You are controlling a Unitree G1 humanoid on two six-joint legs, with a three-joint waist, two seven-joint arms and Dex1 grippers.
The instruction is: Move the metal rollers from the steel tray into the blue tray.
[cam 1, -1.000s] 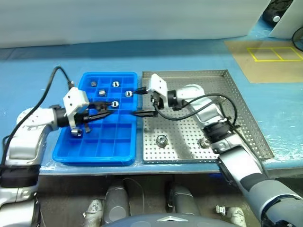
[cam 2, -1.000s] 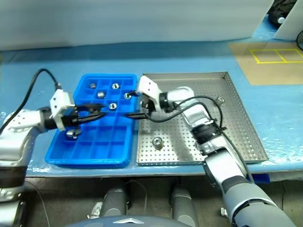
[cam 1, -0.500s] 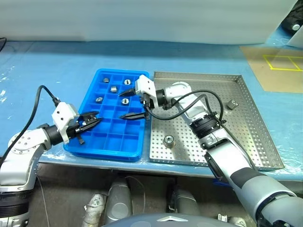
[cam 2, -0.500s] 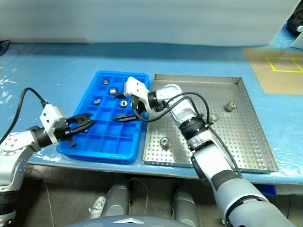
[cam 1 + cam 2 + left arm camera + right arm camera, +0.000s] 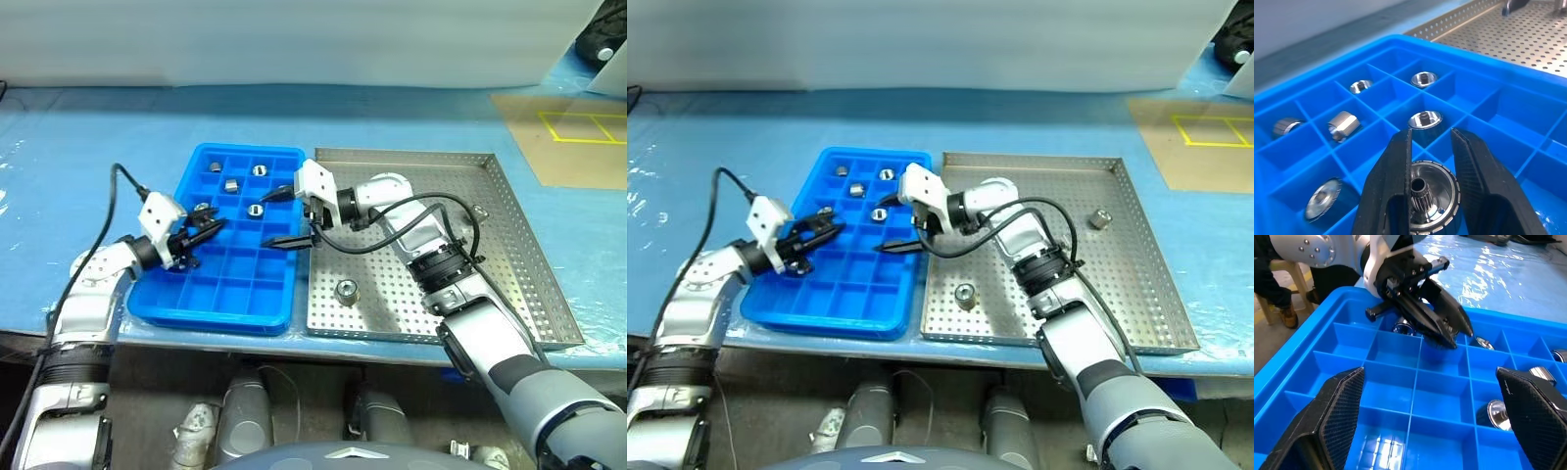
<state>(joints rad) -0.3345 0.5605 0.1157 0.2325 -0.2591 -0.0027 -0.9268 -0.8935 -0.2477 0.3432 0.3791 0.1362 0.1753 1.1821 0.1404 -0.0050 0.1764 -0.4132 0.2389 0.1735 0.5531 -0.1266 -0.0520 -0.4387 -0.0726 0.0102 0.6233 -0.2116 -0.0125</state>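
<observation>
The blue tray (image 5: 211,315) lies left of the steel tray (image 5: 431,196). Several metal rollers (image 5: 255,209) rest in the blue tray's far compartments. Two rollers lie on the steel tray, one near the front (image 5: 346,290) and one at the right (image 5: 478,211). My left gripper (image 5: 203,229) hovers over the blue tray's left side, shut on a metal roller (image 5: 1427,196). My right gripper (image 5: 280,217) hangs over the blue tray's right edge, open wide with nothing between its fingers (image 5: 1337,416).
A tan board with yellow lines (image 5: 578,132) lies at the table's far right. A black cable (image 5: 122,181) loops up from my left wrist. Beyond the table's left side, a person's shoe (image 5: 1290,316) rests by a stool leg.
My left gripper has moved forward and lower over the blue tray's left side, still holding its roller. The right gripper has shifted slightly at the same height. The camera view has shifted.
</observation>
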